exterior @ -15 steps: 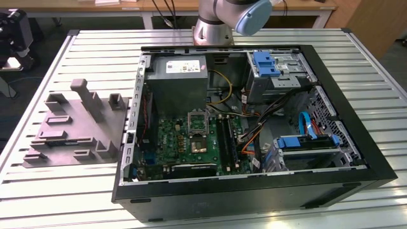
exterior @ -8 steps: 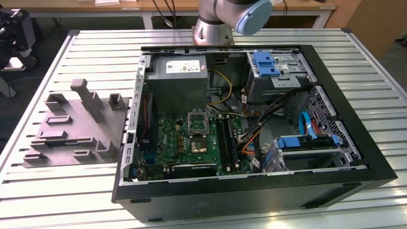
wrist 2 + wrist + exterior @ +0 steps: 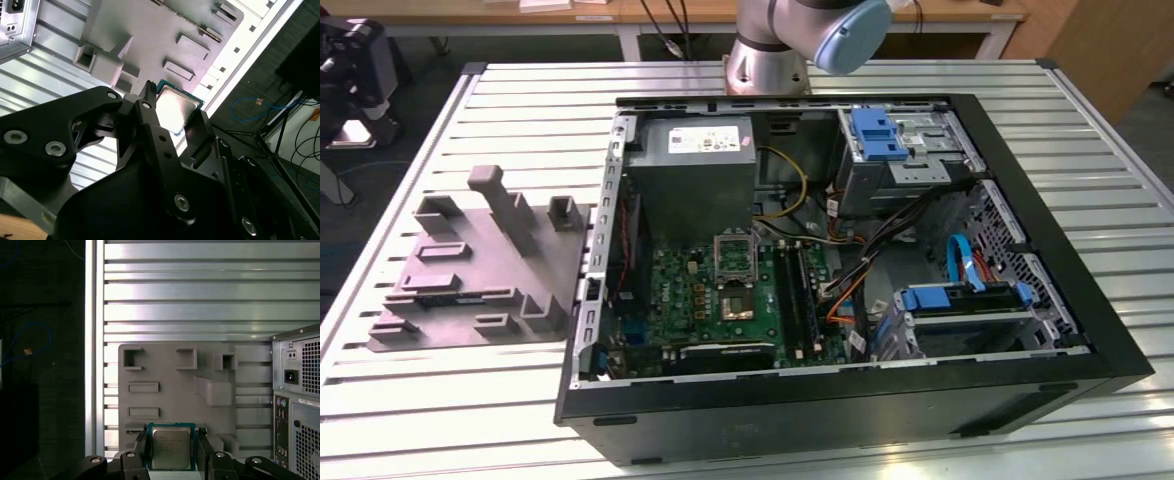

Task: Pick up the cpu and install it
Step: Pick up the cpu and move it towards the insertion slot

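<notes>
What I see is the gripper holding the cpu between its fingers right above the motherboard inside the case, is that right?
Not quite. The gripper does hold the cpu between its fingers, but it is at the grey tray on the slatted table, outside the case rather than inside it. The first wrist view shows this.

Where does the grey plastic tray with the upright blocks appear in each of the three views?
Exterior view: the grey tray lies on the slatted table, at the exterior view's left of the open computer case.
First wrist view: the grey tray lies beyond the cpu held in the gripper.
Second wrist view: the grey tray lies beyond the cpu.
Shared landmark: the computer case beside the grey tray.
</notes>
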`<state>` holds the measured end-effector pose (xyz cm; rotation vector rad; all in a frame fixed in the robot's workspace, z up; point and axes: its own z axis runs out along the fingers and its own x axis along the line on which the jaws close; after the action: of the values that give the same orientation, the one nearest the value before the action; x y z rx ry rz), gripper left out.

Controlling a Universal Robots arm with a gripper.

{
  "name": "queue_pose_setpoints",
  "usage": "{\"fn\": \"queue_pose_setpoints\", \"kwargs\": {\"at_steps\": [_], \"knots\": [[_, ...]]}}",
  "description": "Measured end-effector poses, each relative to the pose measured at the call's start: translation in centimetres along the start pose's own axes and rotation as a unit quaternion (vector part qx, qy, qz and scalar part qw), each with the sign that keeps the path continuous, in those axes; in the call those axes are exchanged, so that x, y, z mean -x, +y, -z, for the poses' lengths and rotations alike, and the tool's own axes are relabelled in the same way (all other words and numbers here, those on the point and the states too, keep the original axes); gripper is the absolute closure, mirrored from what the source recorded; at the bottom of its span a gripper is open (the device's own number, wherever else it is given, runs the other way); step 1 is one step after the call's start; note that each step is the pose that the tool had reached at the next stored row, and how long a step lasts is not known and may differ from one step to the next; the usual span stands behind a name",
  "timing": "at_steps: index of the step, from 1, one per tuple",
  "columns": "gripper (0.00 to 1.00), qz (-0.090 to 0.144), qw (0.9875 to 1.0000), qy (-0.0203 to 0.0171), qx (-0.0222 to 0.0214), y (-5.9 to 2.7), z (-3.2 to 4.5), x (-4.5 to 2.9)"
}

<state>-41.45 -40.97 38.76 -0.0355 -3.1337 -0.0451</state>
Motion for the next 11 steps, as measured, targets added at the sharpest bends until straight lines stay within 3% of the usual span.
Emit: {"fn": "queue_pose_setpoints", "kwargs": {"at_steps": [11], "knots": [[0.53,0.000,1.0000,0.0000,0.0001,0.01,0.00,0.28]]}}
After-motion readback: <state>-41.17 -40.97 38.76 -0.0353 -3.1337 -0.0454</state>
